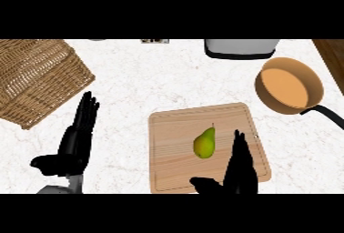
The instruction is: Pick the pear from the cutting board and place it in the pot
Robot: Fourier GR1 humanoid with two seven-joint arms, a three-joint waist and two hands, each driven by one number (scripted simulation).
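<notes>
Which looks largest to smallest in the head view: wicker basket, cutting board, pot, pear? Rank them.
1. wicker basket, though the frame cuts it off
2. cutting board, close to the basket in visible area
3. pot
4. pear

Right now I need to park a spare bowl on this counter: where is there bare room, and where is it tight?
Bare marble lies between the wicker basket and the cutting board, up toward the grey appliance, beyond the open left hand. A narrower strip runs between board and pot. It is crowded on the board, where the open right hand stands beside the pear.
</notes>
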